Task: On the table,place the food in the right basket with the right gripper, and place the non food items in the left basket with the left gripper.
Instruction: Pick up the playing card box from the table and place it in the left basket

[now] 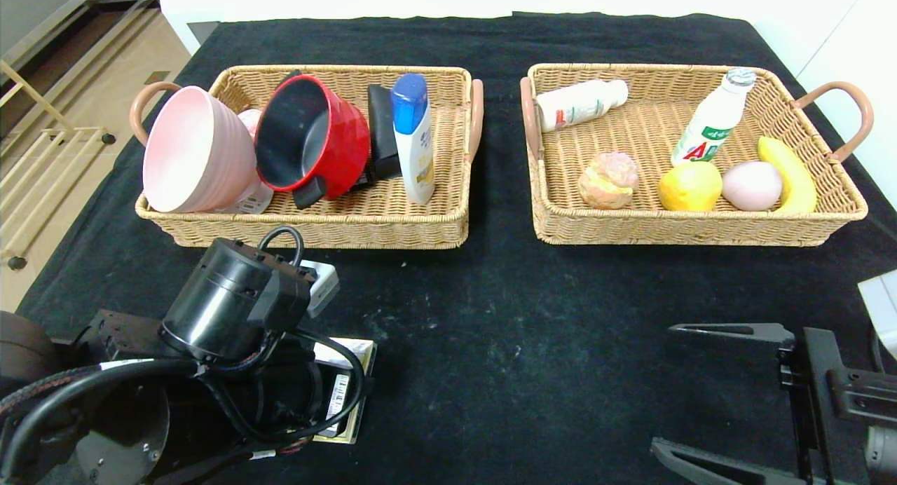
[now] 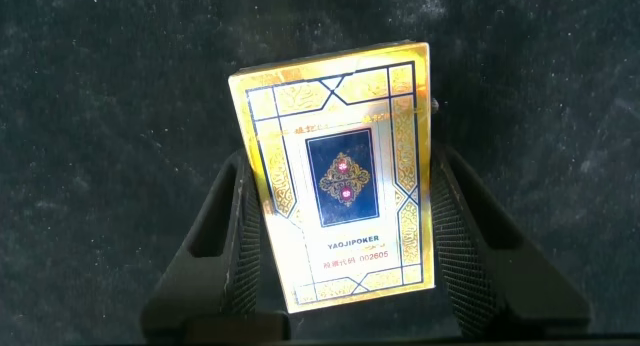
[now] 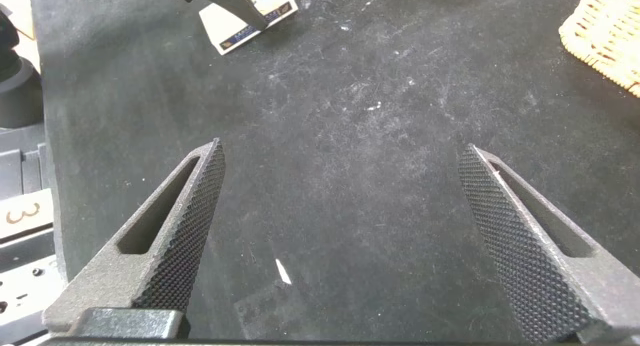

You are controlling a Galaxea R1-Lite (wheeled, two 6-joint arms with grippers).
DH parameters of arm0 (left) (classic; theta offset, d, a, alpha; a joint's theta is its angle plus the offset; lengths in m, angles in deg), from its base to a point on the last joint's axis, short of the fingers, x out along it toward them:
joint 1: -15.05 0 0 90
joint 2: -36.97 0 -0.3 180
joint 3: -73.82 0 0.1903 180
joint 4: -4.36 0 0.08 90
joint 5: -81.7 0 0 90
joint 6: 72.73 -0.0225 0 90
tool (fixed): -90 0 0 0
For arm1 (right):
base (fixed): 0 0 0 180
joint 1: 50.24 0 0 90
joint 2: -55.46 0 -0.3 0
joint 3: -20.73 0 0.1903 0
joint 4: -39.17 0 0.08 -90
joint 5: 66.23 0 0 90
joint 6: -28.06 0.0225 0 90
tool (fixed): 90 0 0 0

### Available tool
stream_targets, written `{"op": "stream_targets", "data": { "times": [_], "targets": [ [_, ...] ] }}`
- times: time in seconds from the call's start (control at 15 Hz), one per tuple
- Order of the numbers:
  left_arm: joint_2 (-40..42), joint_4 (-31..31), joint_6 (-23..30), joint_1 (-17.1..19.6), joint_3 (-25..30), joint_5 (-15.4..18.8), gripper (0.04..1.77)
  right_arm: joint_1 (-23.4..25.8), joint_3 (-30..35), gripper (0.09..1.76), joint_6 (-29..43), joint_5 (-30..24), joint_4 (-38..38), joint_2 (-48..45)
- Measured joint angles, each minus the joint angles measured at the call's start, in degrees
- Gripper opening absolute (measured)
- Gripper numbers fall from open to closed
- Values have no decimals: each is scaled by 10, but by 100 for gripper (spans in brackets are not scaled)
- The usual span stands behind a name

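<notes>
A gold and blue playing-card box [image 2: 340, 176] lies on the black cloth near the table's front left; one corner shows under my left arm in the head view [image 1: 354, 373]. My left gripper [image 2: 340, 166] has its fingers pressed to the box's two long sides, shut on it at table level. My right gripper [image 1: 701, 394] is wide open and empty above bare cloth at the front right, also seen in the right wrist view [image 3: 340, 156]. The left basket [image 1: 308, 234] and the right basket [image 1: 687, 234] stand at the back.
The left basket holds a pink bowl [image 1: 193, 148], a red cup [image 1: 315, 138], a black item [image 1: 382, 131] and a blue-capped bottle [image 1: 413, 138]. The right basket holds two white bottles [image 1: 581, 103], a pastry [image 1: 608, 180], a lemon [image 1: 690, 185], a pink fruit [image 1: 751, 185] and a banana [image 1: 792, 173].
</notes>
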Motion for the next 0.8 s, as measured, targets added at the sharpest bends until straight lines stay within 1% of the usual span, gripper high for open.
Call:
{"op": "stream_targets", "data": {
  "times": [0.33,0.53,0.8],
  "targets": [
    [2,0,0,0,0,-1,104,-4,2,171,0,0,-1,0],
    [21,-5,-4,-1,-4,-1,104,-4,3,171,0,0,0,1],
    [58,-44,-5,-2,-30,0,103,-10,4,171,-1,7,0,6]
  ]
}}
